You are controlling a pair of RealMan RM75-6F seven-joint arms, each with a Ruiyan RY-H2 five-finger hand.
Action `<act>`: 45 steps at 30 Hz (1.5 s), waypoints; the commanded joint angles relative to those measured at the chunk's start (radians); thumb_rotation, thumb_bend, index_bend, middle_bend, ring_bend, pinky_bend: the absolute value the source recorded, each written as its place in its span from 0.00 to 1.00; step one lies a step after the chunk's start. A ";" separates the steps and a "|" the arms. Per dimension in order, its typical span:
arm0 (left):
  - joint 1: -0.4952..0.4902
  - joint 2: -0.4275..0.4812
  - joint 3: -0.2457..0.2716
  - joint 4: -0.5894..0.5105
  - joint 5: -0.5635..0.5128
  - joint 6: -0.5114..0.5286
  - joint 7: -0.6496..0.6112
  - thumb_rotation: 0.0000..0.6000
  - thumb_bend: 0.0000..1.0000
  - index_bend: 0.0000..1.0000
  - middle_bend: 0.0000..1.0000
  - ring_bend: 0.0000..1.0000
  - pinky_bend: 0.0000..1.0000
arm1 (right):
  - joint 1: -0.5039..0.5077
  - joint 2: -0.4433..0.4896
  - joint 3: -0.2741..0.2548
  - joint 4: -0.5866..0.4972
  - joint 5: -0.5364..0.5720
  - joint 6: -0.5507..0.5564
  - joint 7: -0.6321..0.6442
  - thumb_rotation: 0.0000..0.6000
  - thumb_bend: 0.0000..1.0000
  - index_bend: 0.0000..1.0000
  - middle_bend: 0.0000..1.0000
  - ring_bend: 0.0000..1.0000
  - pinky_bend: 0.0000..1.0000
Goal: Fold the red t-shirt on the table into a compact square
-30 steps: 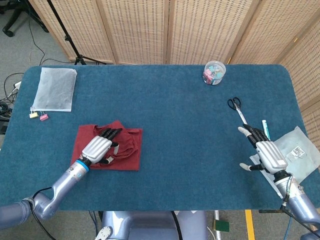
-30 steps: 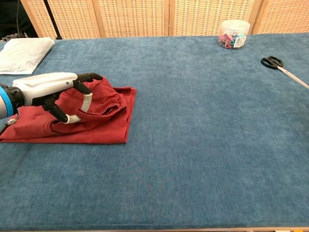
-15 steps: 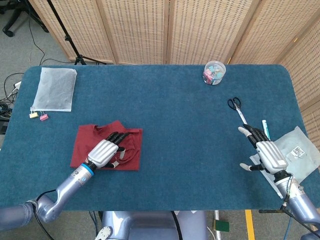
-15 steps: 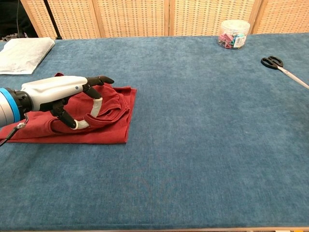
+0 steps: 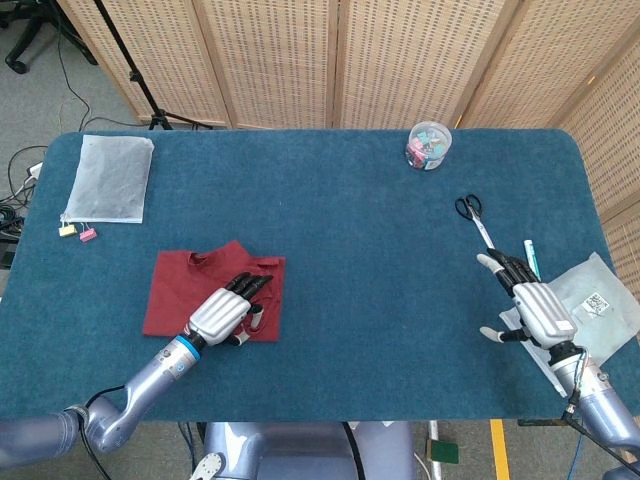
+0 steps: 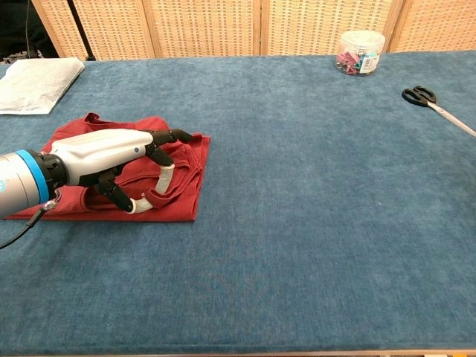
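Head view shows the red t-shirt [image 5: 210, 293] lying folded into a rough rectangle on the left half of the blue table [image 5: 360, 250], near its front edge. The left hand [image 5: 228, 311] sits over the shirt's right front part, palm down, its dark fingers [image 5: 252, 287] reaching toward the shirt's right edge. In the chest view the same left hand [image 6: 111, 165] hangs just above the cloth with its fingers apart and bent downward; the pale fingertips [image 6: 162, 181] touch or nearly touch the rumpled folds near the shirt's right front corner, and I cannot tell whether any fabric is caught between them. The shirt [image 6: 178, 175] shows wrinkles and a raised ridge at its right side, and its edges are not quite square.

The right hand [image 5: 527, 303] is held above the right side of the table, well apart from the shirt, with its fingers spread and nothing in them. It hovers partly over a clear plastic bag [image 5: 595, 300], and a pen [image 5: 531, 257] lies just beside its fingers. A pair of black-handled scissors [image 5: 472, 214] lies further back on the right. A clear tub of coloured clips [image 5: 428, 146] stands near the back edge. A second plastic bag [image 5: 108, 178] lies at the back left corner, with small clips [image 5: 77, 232] beside its front edge.
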 commanded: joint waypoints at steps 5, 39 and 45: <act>0.005 0.019 0.009 -0.023 -0.001 -0.005 0.010 1.00 0.26 0.07 0.00 0.00 0.00 | -0.001 0.003 0.000 -0.001 -0.002 0.001 0.006 1.00 0.00 0.00 0.00 0.00 0.00; 0.045 -0.066 0.006 0.146 0.134 0.154 -0.221 1.00 0.13 0.00 0.00 0.00 0.00 | -0.004 0.011 -0.003 -0.008 -0.009 0.008 0.010 1.00 0.00 0.00 0.00 0.00 0.00; 0.056 -0.060 0.040 0.124 0.152 0.147 -0.250 1.00 0.14 0.00 0.00 0.00 0.00 | -0.005 0.013 -0.006 -0.011 -0.014 0.010 0.009 1.00 0.00 0.00 0.00 0.00 0.00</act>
